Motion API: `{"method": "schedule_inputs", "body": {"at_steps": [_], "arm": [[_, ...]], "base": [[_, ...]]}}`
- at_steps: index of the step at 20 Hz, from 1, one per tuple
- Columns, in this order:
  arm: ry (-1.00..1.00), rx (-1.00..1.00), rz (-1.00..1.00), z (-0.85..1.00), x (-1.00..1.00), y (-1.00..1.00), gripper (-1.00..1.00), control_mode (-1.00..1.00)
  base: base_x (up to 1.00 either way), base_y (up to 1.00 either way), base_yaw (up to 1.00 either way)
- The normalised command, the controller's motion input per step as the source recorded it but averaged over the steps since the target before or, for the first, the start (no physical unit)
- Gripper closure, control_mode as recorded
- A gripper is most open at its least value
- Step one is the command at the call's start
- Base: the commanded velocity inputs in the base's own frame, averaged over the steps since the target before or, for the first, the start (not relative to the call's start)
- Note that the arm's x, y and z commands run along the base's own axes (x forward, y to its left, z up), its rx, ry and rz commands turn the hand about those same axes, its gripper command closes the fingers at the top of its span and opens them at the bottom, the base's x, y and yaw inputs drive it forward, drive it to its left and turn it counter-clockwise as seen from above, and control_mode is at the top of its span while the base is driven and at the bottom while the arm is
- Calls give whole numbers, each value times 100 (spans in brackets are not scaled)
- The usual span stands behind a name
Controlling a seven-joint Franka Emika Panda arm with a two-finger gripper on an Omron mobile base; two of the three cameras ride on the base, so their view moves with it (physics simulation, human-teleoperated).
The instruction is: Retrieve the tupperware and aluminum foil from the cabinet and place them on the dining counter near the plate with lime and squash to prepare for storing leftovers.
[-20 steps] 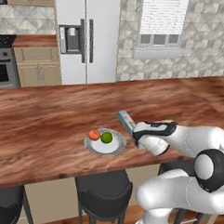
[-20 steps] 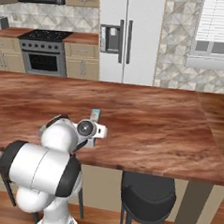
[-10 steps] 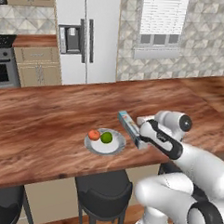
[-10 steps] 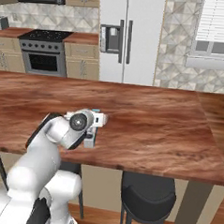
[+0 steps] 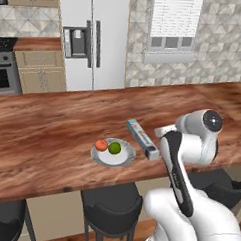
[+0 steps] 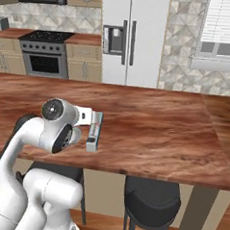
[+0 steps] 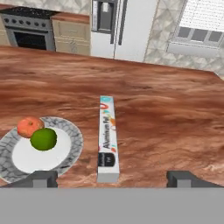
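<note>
The aluminum foil point(image 7: 107, 139) lies flat on the dining counter point(image 7: 166, 118), centre of the hand view, just right of the plate point(image 7: 41, 148) and apart from it. The lime point(image 7: 43, 138) and squash point(image 7: 29, 126) sit touching on the plate, lower left. The gripper point(image 7: 111, 178) has its fingertips point(image 7: 43, 178) spread wide, holding nothing, short of the carton's near end

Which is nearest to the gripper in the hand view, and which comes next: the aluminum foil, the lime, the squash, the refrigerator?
1. aluminum foil, lying beyond the open fingertips of the gripper.
2. lime, left, on the plate.
3. squash, just beyond the lime.
4. refrigerator, far behind the dining counter.
</note>
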Motion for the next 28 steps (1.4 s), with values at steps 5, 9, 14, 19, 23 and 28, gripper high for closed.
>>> {"method": "schedule_inputs", "body": {"at_steps": [5, 9, 14, 19, 23, 28], "arm": [[20, -9, 0, 4, -93, 0, -100, -100], [7, 0, -6, 0, -48, 0, -100, -100], [0, 0, -1, 6, -4, 0, -100, -100], [3, 0, 0, 2, 2, 0, -100, -100], [0, 0, 0, 0, 0, 0, -100, 100], [0, 0, 0, 0, 0, 0, -100, 100]], "base": [[0, 0, 0], [0, 0, 0], [0, 0, 0], [0, 0, 0], [-58, 10, 0], [-100, 73, 5]]}}
